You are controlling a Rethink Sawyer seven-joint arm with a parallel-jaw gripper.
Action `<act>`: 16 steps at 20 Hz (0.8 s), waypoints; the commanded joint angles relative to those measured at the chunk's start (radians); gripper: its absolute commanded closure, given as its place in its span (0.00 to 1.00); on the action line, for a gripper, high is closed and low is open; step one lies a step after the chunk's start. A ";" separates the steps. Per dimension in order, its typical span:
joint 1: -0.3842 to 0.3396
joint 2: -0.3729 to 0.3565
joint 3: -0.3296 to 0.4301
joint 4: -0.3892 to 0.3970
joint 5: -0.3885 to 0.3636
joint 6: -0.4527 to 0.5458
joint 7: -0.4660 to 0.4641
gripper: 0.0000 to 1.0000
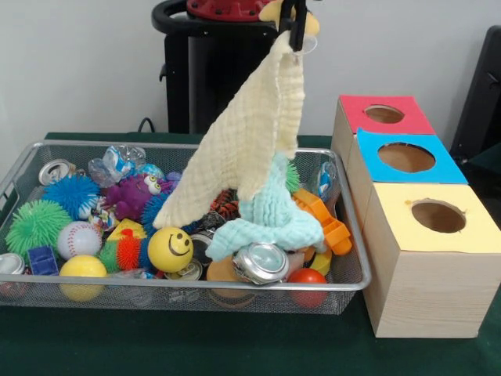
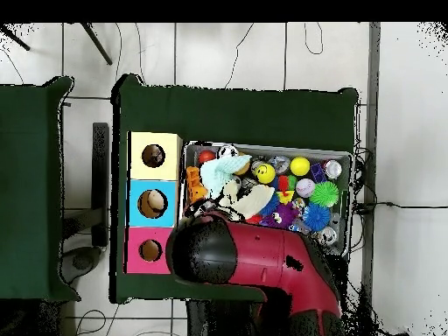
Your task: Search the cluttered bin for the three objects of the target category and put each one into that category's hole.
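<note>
My gripper (image 1: 297,35) pinches a cream cloth (image 1: 243,145) hanging above the bin (image 1: 344,235). I'd swing it aside, uncovering any blotched pieces below.

Smiley ball (image 1: 170,248), crushed can (image 1: 261,262), mint cloth (image 1: 270,219), baseball (image 1: 78,239).

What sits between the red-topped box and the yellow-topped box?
The blue-topped box, touching both the red-topped box and yellow-topped box; both views show it.
</note>
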 commanded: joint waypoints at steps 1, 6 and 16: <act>0.023 -0.043 -0.007 0.012 0.040 0.146 0.088 1.00; 0.035 -0.039 -0.026 0.019 0.027 0.112 0.096 0.00; 0.008 -0.011 -0.047 0.066 -0.018 -0.047 0.057 0.00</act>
